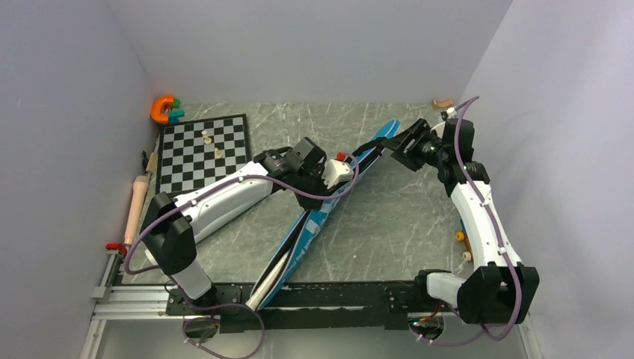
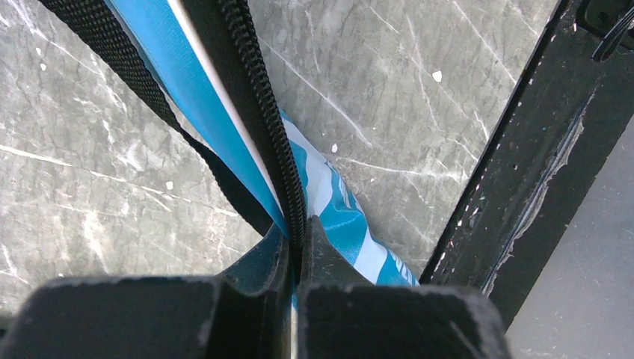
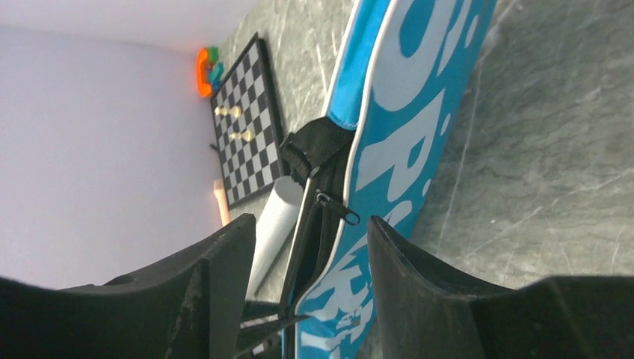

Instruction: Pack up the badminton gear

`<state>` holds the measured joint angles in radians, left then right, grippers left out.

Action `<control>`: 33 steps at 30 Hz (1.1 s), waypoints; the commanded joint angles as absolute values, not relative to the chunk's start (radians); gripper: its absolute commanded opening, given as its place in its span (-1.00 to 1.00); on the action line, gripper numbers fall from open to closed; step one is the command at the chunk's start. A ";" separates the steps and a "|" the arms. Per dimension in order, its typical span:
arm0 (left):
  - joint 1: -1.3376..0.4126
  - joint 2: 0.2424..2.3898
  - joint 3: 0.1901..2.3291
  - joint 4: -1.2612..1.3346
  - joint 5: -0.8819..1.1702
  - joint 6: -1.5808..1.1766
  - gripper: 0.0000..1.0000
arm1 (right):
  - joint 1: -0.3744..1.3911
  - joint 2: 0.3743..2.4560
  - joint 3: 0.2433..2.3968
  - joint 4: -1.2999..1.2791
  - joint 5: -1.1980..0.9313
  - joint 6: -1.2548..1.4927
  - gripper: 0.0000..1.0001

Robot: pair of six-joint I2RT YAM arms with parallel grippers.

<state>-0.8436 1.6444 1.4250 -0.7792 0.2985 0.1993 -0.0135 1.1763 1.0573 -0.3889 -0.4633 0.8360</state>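
Bag (image 1: 310,224) is held up on its edge over the table (image 1: 389,217), running diagonally: narrow end down by the arm bases, wide end up toward the far right. The near end gapes a bit with something white inside, but you can't make out what from the top cam.

Your L gripper (image 2: 295,250) is at the bag's middle, clamped tight on the edge by the zip (image 2: 254,90). The fingers are pressed together with blue fabric squeezed between them. The black strap (image 2: 105,37) runs alongside on the left, and the black rail (image 2: 523,172) crosses the right side of that view.

Your R gripper (image 3: 308,224) is up at the bag's wide end with its jaws spread wide. The fingers (image 3: 217,277) sit either side of the bag's edge and the zip pull (image 3: 340,209). It doesn't look to be holding anything, though contact is hard to judge from the wrist cam.

The chessboard (image 1: 202,153) is far left with a few pale pieces on it, well apart from the bag. The rolling pin (image 1: 137,206) lies beside it against the left wall.
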 commanded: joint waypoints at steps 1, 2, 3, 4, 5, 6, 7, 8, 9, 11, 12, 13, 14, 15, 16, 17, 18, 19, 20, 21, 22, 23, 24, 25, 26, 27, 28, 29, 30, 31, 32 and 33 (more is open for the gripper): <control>-0.839 1.591 1.448 -0.741 0.298 0.242 -1.00 | -0.036 1.180 1.069 -0.355 -0.647 0.758 0.16; -0.839 1.591 1.450 -0.743 0.304 0.246 -1.00 | -0.040 1.193 1.064 -0.347 -0.667 0.751 0.14; -0.838 1.589 1.452 -0.748 0.313 0.250 -1.00 | -0.044 1.202 1.056 -0.337 -0.685 0.744 0.11; -0.838 1.588 1.455 -0.755 0.321 0.255 -1.00 | -0.053 1.208 1.047 -0.323 -0.702 0.742 0.05; -0.838 1.588 1.460 -0.762 0.332 0.262 -1.00 | -0.061 1.212 1.036 -0.305 -0.720 0.741 0.03; -0.836 1.586 1.466 -0.772 0.350 0.271 -1.00 | -0.067 1.213 1.024 -0.288 -0.735 0.741 0.02; -0.834 1.586 1.474 -0.786 0.368 0.283 -1.00 | -0.071 1.216 1.017 -0.278 -0.742 0.736 0.01; -0.830 1.590 1.489 -0.808 0.390 0.298 -1.00 | -0.077 1.215 1.016 -0.286 -0.740 0.728 0.00; -0.825 1.595 1.503 -0.832 0.410 0.310 -1.00 | -0.081 1.212 1.009 -0.282 -0.743 0.725 0.00; -0.806 1.601 1.523 -0.867 0.455 0.334 -1.00 | -0.090 1.195 0.985 -0.260 -0.747 0.731 -0.01; -0.796 1.604 1.532 -0.885 0.477 0.349 -1.00 | -0.095 1.188 0.975 -0.249 -0.752 0.735 -0.01; -0.786 1.607 1.541 -0.900 0.493 0.362 -1.00 | -0.099 1.183 0.966 -0.238 -0.757 0.739 -0.02; -0.775 1.613 1.550 -0.918 0.508 0.372 -1.00 | -0.102 1.182 0.959 -0.225 -0.764 0.745 -0.03; -0.770 1.618 1.559 -0.934 0.520 0.381 -1.00 | -0.101 1.183 0.953 -0.216 -0.773 0.749 -0.05; -0.764 1.626 1.570 -0.957 0.531 0.390 -1.00 | -0.103 1.187 0.944 -0.194 -0.786 0.758 -0.06; -0.759 1.634 1.581 -0.980 0.547 0.400 -1.00 | -0.101 1.188 0.930 -0.170 -0.807 0.770 -0.07; -0.756 1.640 1.592 -0.997 0.557 0.410 -1.00 | -0.101 1.187 0.918 -0.148 -0.821 0.782 -0.09; -0.753 1.645 1.600 -1.009 0.568 0.416 -1.00 | -0.102 1.187 0.907 -0.126 -0.833 0.794 -0.11; -0.751 1.648 1.604 -1.020 0.574 0.424 -1.00 | -0.103 1.183 0.893 -0.099 -0.842 0.803 -0.11; -0.750 1.652 1.612 -1.029 0.574 0.429 -1.00 | -0.104 1.180 0.879 -0.077 -0.848 0.818 -0.13; -0.749 1.656 1.617 -1.036 0.572 0.432 -1.00 | -0.103 1.175 0.867 -0.051 -0.857 0.833 -0.14; -0.747 1.659 1.622 -1.039 0.571 0.432 -1.00 | -0.103 1.169 0.854 -0.022 -0.868 0.849 -0.14; -0.746 1.660 1.624 -1.038 0.568 0.430 -1.00 | -0.103 1.163 0.839 0.013 -0.876 0.872 -0.15; -0.746 1.662 1.625 -1.036 0.567 0.427 -1.00 | -0.103 1.158 0.826 0.043 -0.882 0.889 -0.17; -0.744 1.665 1.631 -1.038 0.567 0.428 -1.00 | -0.103 1.154 0.817 0.056 -0.884 0.901 -0.18; -0.745 1.669 1.635 -1.042 0.566 0.428 -1.00 | -0.103 1.152 0.813 0.060 -0.884 0.905 -0.20; -0.744 1.672 1.640 -1.046 0.567 0.428 -1.00 | -0.103 1.151 0.810 0.061 -0.887 0.909 -0.21; -0.744 1.675 1.644 -1.048 0.567 0.429 -1.00 | -0.105 1.151 0.803 0.073 -0.892 0.917 -0.22; -0.743 1.675 1.646 -1.051 0.567 0.428 -1.00 | -0.104 1.150 0.794 0.088 -0.899 0.930 -0.22; -0.742 1.677 1.648 -1.053 0.569 0.428 -1.00 | -0.103 1.146 0.782 0.108 -0.902 0.942 -0.22; -0.743 1.678 1.649 -1.054 0.569 0.428 -1.00 | -0.103 1.140 0.772 0.124 -0.905 0.954 -0.22; -0.743 1.680 1.649 -1.055 0.569 0.428 -1.00 | -0.104 1.136 0.763 0.137 -0.906 0.960 -0.23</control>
<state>-0.7444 1.6928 1.5826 -1.0714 0.4999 0.4042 -0.0998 1.1740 0.7887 0.0017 -0.8593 0.9024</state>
